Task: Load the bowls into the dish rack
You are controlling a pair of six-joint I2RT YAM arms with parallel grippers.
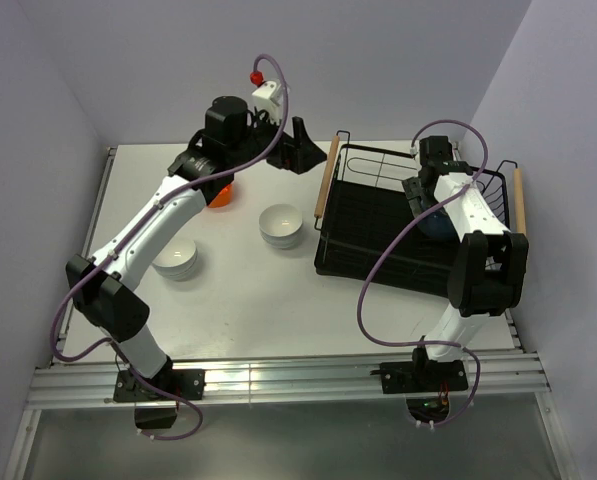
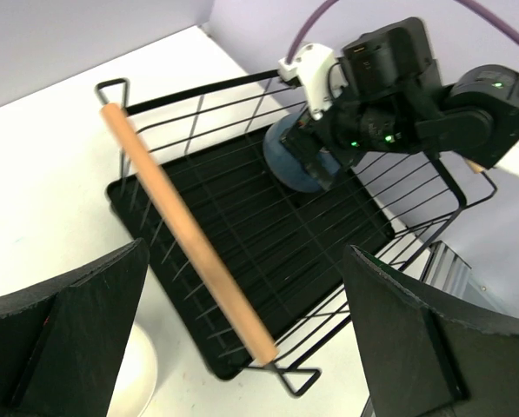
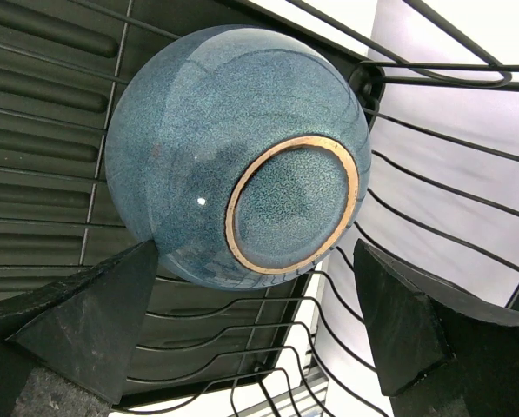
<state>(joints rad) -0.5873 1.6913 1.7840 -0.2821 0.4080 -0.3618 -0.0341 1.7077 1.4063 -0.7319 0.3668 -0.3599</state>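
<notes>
The black wire dish rack (image 1: 373,215) with wooden bar handles stands at the right of the table. The dark blue bowl (image 3: 233,156) leans on its side against the rack's wires, foot ring facing my right wrist camera; it also shows in the top view (image 1: 441,223) and the left wrist view (image 2: 292,161). My right gripper (image 3: 259,330) is open, its fingers wide on either side just below the bowl, not gripping it. My left gripper (image 1: 296,152) is open and empty, held above the table left of the rack. The orange bowl (image 1: 218,193) sits partly hidden under the left arm.
White bowls sit on the table in two places, one (image 1: 280,225) at the middle and one (image 1: 178,259) nearer the left arm; each looks stacked. The rack's near wooden handle (image 2: 185,234) crosses the left wrist view. Walls close in on three sides.
</notes>
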